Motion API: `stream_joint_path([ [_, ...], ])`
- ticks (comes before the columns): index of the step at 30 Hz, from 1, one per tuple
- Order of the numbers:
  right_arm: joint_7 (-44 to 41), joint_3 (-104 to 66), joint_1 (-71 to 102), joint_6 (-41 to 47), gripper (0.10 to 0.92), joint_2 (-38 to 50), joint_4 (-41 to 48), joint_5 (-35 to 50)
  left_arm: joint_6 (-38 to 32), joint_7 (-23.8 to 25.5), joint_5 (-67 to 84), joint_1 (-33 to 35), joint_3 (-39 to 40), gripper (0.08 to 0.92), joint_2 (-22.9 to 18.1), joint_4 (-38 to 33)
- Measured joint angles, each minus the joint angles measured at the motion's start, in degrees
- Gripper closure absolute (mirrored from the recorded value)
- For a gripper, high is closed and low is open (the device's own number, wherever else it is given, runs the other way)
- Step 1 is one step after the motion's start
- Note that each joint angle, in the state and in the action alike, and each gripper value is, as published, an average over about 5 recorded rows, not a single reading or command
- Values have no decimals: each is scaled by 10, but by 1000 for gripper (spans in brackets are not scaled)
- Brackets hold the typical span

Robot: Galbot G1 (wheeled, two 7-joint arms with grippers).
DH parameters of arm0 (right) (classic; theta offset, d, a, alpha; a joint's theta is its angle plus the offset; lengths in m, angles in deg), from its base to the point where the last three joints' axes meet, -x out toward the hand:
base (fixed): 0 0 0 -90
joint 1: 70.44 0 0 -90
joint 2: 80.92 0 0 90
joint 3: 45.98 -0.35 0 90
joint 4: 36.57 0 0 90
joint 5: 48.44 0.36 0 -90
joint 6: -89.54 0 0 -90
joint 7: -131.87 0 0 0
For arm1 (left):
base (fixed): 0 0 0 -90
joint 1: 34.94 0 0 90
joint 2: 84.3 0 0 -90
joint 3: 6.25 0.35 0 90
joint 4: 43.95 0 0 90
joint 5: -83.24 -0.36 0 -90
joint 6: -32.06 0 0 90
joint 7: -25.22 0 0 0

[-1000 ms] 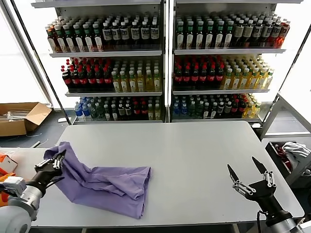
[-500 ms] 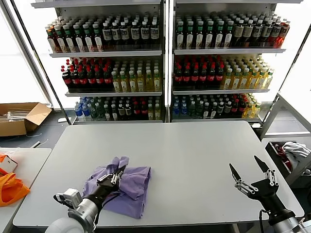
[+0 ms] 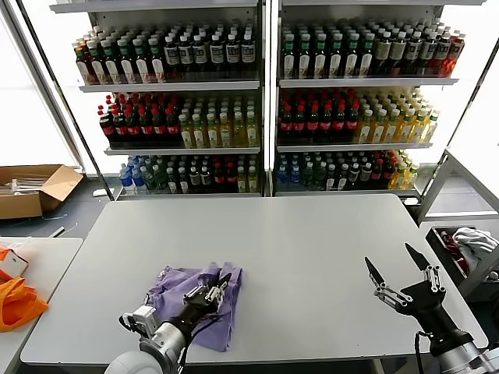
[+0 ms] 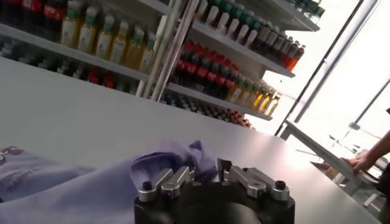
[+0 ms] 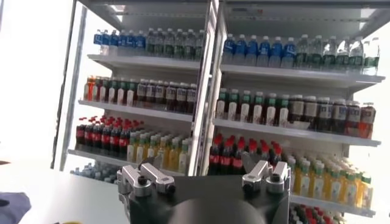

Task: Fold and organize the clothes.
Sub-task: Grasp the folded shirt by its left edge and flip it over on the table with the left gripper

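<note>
**Left gripper releases the lavender shirt at the bench's near edge**

The lavender T-shirt [image 3: 191, 300] lies bunched on the grey bench [image 3: 312, 249], near the front edge on the robot's left side. The left gripper [image 3: 209, 294] sits over its right-hand portion with the fingers opening at a raised fold of the fabric (the wrist view shows cloth puckered up near them). The right gripper [image 3: 401, 280] hovers well apart over bare bench at the right, fingers spread wide, holding nothing.

The shirt looks thin, light and limp; it will likely drape and crease wherever it is lifted, and a single pinch probably gathers several layers at once. A hem corner or a shoulder seam seems the better hold for spreading it flat, with both grippers on opposite corners.
</note>
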Motion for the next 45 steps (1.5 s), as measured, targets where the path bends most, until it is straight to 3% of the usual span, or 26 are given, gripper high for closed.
stream_joint_path([
  [10, -1, 1, 0, -1, 203, -5, -4, 2, 9, -11, 8, 18, -57, 349, 20, -58],
  [17, -1, 4, -1, -2, 203, -7, -3, 2, 27, 7, -26, 38, -119, 188, 41, -32],
  [30, -1, 6, 2, 0, 203, -8, 0, -1, 33, 34, -106, 45, -155, 177, 53, 75],
  [42, 2, 21, -7, 6, 203, -13, 0, -9, 41, 41, -120, 38, -148, 178, 37, 105],
  [45, 2, 20, -5, 5, 203, -14, -1, -9, 42, 45, -122, 35, -144, 215, 33, 112],
])
